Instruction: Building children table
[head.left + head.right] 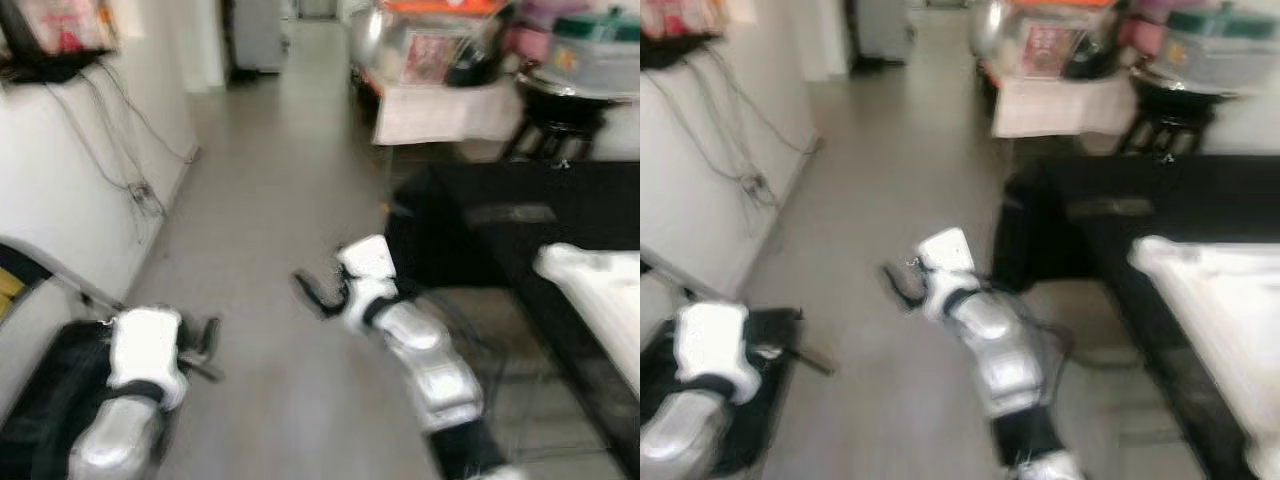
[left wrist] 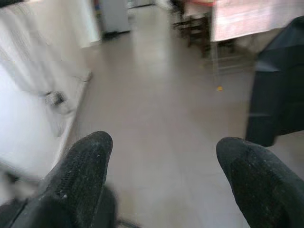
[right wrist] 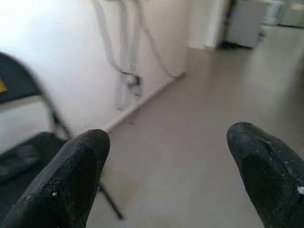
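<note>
Both pincers wide, holding nothing; blurry, likely mid-walk. White table part (image 1: 600,300) lies on dark surface at robot's right, long axis running away from it. Right gripper (image 1: 318,292) is nearer but aimed left, left gripper (image 1: 205,345) well apart

The head cameras look forward and down along a grey floor (image 1: 280,200). Each wrist camera looks low along its own fingers, sharing that floor and the white wall (image 3: 61,57).

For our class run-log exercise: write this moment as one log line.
phase: walking, view blurred | left gripper: open, empty, over floor | right gripper: open, empty | white table part: at robot's right, untouched
</note>
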